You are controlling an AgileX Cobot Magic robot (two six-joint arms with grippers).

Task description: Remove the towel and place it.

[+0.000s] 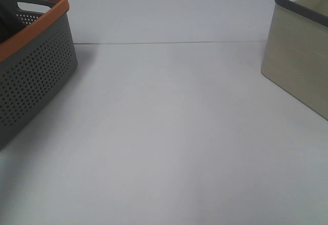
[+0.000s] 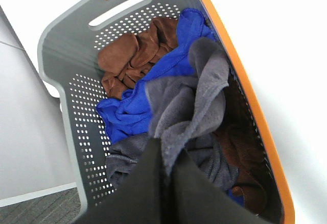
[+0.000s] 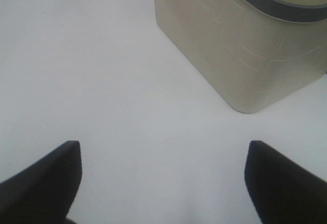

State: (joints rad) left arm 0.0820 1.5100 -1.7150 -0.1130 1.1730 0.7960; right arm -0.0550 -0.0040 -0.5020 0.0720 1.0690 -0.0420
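In the left wrist view the dark grey towel [image 2: 199,96] lies on top of the pile in the grey basket with the orange rim [image 2: 66,81]. A fold of it is drawn up into my left gripper [image 2: 164,150], whose black fingers are shut on it. My right gripper [image 3: 163,168] is open and empty, well above the white table beside the beige basket [image 3: 240,45]. Neither gripper shows clearly in the exterior high view; a dark shape [image 1: 7,17] sits inside the grey basket [image 1: 36,66] at the left edge.
A brown cloth [image 2: 133,55], a blue cloth [image 2: 153,86] and another brown cloth [image 2: 245,152] lie in the grey basket under and around the towel. The beige basket [image 1: 300,61] with a dark rim stands at the right of the white table [image 1: 169,133].
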